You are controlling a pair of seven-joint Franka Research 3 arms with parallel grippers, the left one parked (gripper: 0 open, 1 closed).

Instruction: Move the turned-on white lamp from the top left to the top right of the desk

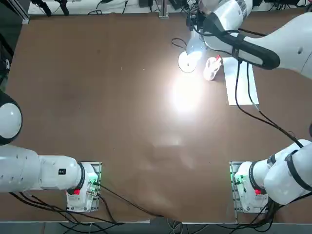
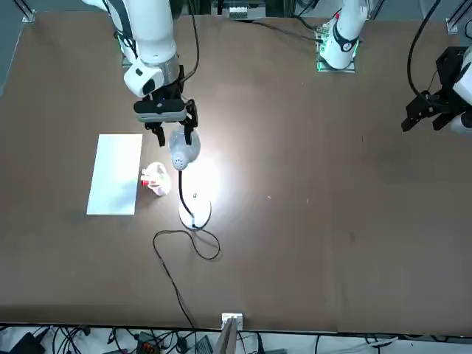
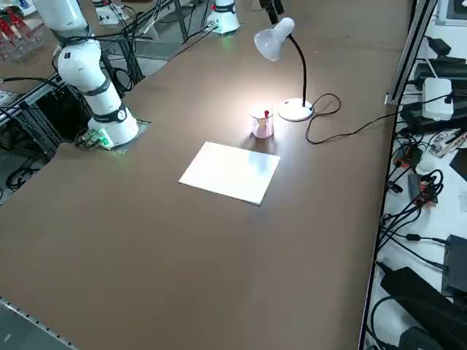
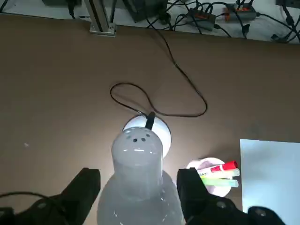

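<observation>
Centrally in the right wrist view, the right gripper point(image 2: 175, 139) is holding its two jaws wide apart, one on either side of the lamp's head point(image 4: 140, 197); whether either finger is touching the shade is, from these angles, hard to say. The head is glowing and is casting a bright patch onto the brown desk point(image 3: 182, 277). Below it, the slim black neck point(image 3: 304, 73) is curving down to the round white base point(image 3: 295, 110), which is resting flat on the tabletop. The lamp is thus standing upright at the far side of the desk, slightly right of the middle in the top view. Its black cord point(image 4: 176, 63) is looping across the surface behind the base and running toward the far edge. Just beside the base, on the robot's right, the pen cup point(image 4: 218, 190) is holding several markers point(image 4: 220, 173), one showing a red cap. Farther to the right, the white paper sheet point(image 3: 230, 173) is lying flat, apart from the lamp base. Above this group, the right arm point(image 1: 287, 44) is reaching in from the robot's right and is partly covering the lamp in the top view.
</observation>
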